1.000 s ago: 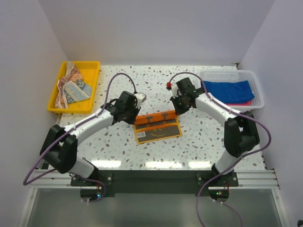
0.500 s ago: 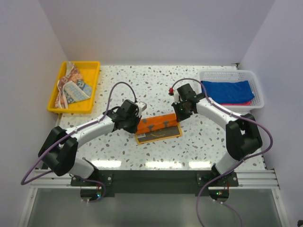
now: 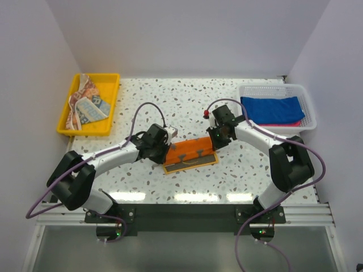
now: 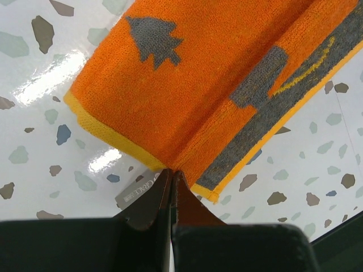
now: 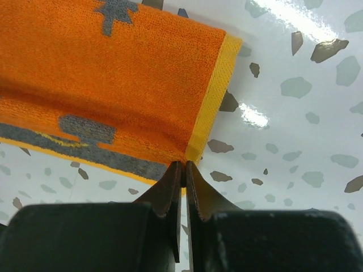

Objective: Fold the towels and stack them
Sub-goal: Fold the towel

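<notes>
The orange towel with yellow edge [image 3: 190, 154] lies mid-table, its far edge lifted and folded toward the near edge. My left gripper [image 3: 166, 152] is shut on its left corner [image 4: 170, 167]. My right gripper [image 3: 213, 145] is shut on its right corner [image 5: 184, 161]. The towel [image 4: 187, 85] shows grey tree prints in the left wrist view and fills the upper left of the right wrist view [image 5: 108, 85]. The royal blue towel [image 3: 272, 107] lies over the hot pink towel [image 3: 286, 122] in the white basket. The orange-blue printed towel [image 3: 85, 105] lies crumpled in the yellow tray.
The yellow tray [image 3: 110, 96] stands at the far left. The white mesh basket [image 3: 309, 105] stands at the far right. A grey label [image 4: 139, 192] hangs under the towel's left corner. The terrazzo tabletop [image 3: 187, 102] extends behind the towel.
Both grippers have carried the towel's far edge toward me and lower, folding it over the near half. Less of the near half shows now.
</notes>
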